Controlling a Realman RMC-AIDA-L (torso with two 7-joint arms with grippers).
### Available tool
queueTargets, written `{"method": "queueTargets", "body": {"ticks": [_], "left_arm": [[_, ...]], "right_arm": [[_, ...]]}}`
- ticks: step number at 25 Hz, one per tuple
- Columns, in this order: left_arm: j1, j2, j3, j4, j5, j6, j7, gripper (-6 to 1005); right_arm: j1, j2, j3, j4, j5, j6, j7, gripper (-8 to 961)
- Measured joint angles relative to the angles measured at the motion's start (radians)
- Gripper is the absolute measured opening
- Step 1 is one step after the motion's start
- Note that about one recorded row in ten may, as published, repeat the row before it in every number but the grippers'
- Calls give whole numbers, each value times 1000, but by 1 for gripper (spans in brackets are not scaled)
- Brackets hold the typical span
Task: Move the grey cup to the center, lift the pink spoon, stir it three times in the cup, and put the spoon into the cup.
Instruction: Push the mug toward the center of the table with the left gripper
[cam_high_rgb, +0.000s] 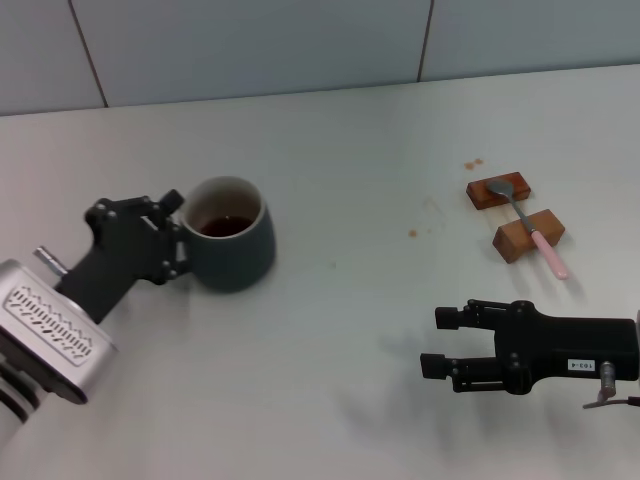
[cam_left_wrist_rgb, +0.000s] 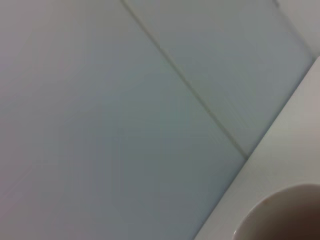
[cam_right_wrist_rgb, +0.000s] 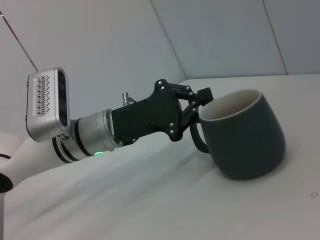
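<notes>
The grey cup (cam_high_rgb: 232, 247) is held just above the white table (cam_high_rgb: 330, 350), in the left half of the scene and at mid depth. Its pale interior holds a small amount of brown liquid at the bottom. In the right wrist view the loop handle faces the left gripper (cam_high_rgb: 176, 237), and the cup base is lifted off the surface.

The left gripper is at the left side of the cup, with its black fingers clamped on the handle. The left arm reaches in from the near left corner, forearm angled up and to the right, silver wrist housing low at the left edge. The left wrist view shows only a portion of the cup's rim (cam_left_wrist_rgb: 280, 212), the table edge and the wall panels.

The pink spoon (cam_high_rgb: 531, 226) lies at the far right, well apart from the cup. It rests across 2 wooden blocks (cam_high_rgb: 513, 214): the metal bowl on the far block, the pink handle over the near block and pointing toward the near right.

The right gripper (cam_high_rgb: 437, 342) hovers over the near right of the table, nearer than the spoon, pointing left, with its fingers apart and holding nothing
</notes>
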Motion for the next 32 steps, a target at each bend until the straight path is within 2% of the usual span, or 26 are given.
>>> {"method": "queueTargets", "body": {"ticks": [13, 23, 28, 30, 32], "left_arm": [[-34, -1, -6, -98, 65, -9, 34, 72], [-70, 0, -10, -164, 119, -63, 37, 84], [-14, 10, -37, -218, 120, 103, -4, 90], [34, 17, -32, -201, 133, 224, -121, 93], [47, 19, -30, -184, 146, 253, -180, 95]], "right_arm": [[1, -1, 0, 15, -2, 0, -6, 825], [-1, -1, 3, 16, -10, 1, -7, 825], [-5, -1, 68, 31, 14, -4, -7, 825], [-9, -3, 129, 60, 60, -8, -7, 825], [-13, -4, 151, 71, 86, -11, -1, 825]]}}
